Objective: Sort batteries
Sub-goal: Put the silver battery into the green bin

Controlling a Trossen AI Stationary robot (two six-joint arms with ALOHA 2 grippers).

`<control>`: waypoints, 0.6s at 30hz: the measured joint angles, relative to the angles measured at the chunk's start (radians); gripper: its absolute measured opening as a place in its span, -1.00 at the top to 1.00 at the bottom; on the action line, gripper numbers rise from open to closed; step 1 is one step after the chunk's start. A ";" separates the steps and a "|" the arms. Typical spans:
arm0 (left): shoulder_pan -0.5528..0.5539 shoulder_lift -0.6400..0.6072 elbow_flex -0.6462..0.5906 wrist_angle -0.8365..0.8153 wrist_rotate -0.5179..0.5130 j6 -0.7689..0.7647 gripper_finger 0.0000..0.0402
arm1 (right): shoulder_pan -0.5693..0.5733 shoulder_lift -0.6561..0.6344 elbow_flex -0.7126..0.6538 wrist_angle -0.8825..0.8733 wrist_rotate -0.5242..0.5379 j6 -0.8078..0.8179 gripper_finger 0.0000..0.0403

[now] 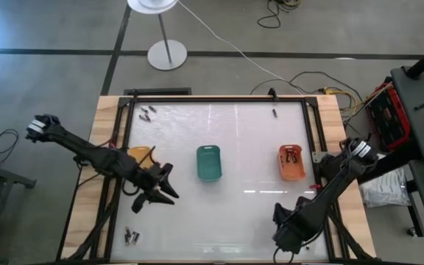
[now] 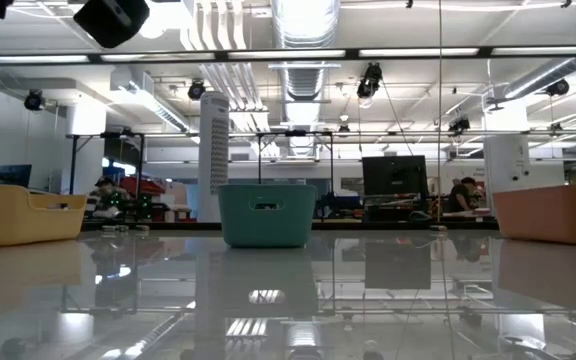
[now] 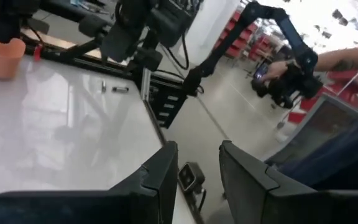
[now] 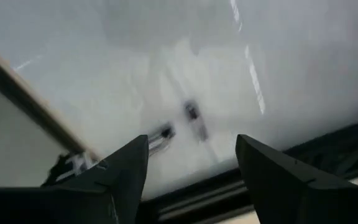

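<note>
Small batteries lie on the white table: a group at the far left [image 1: 147,112], one at the far edge [image 1: 274,112], a few at the near left [image 1: 131,236]. More dark ones lie in the orange tray [image 1: 291,162]. My left gripper [image 1: 164,193] is open and empty, between the yellow tray [image 1: 140,154] and the green tray [image 1: 209,163]. My right gripper [image 1: 284,237] is open and empty at the near right. Its wrist view shows its spread fingers [image 4: 191,162] with two or three batteries [image 4: 191,118] on the table beyond them.
The three trays stand in a row across the table's middle, as the low view shows: yellow [image 2: 18,215], green [image 2: 266,213], orange [image 2: 558,212]. A black frame [image 1: 124,132] borders the table. A person's arm with a dark device [image 3: 291,74] shows beyond the table.
</note>
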 joint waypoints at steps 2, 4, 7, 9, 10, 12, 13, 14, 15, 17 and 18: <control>0.000 0.025 0.000 0.048 0.000 -0.009 0.50 | -0.005 -0.016 0.000 -0.004 0.067 -0.036 -0.16; 0.001 0.040 0.000 0.115 -0.002 -0.021 0.50 | -0.014 -0.032 0.003 -0.003 0.153 -0.067 -0.18; 0.008 0.058 0.000 0.198 -0.038 -0.020 0.50 | -0.024 -0.064 0.003 -0.012 0.298 -0.078 -0.22; 0.021 0.062 0.000 0.214 -0.052 -0.017 0.50 | -0.026 -0.082 -0.005 -0.018 0.379 -0.090 -0.25; 0.031 0.062 0.000 0.216 -0.059 -0.016 0.50 | -0.028 -0.089 -0.010 -0.024 0.407 -0.100 -0.27; 0.044 0.059 0.000 0.212 -0.089 -0.007 0.50 | -0.035 -0.102 -0.016 -0.028 0.434 -0.117 -0.31; 0.049 0.058 0.000 0.210 -0.113 0.003 0.50 | -0.036 -0.107 -0.016 -0.025 0.446 -0.123 -0.33; 0.053 0.058 0.000 0.213 -0.138 0.025 0.50 | -0.040 -0.110 -0.016 -0.022 0.455 -0.123 -0.36; 0.057 0.060 0.000 0.226 -0.168 0.054 0.50 | -0.041 -0.112 -0.016 -0.015 0.458 -0.119 -0.39; 0.066 0.063 0.000 0.253 -0.222 0.131 0.50 | -0.040 -0.111 -0.017 0.024 0.468 -0.110 -0.45; 0.070 0.065 0.000 0.263 -0.245 0.167 0.50 | -0.035 -0.111 -0.018 0.048 0.477 -0.112 -0.49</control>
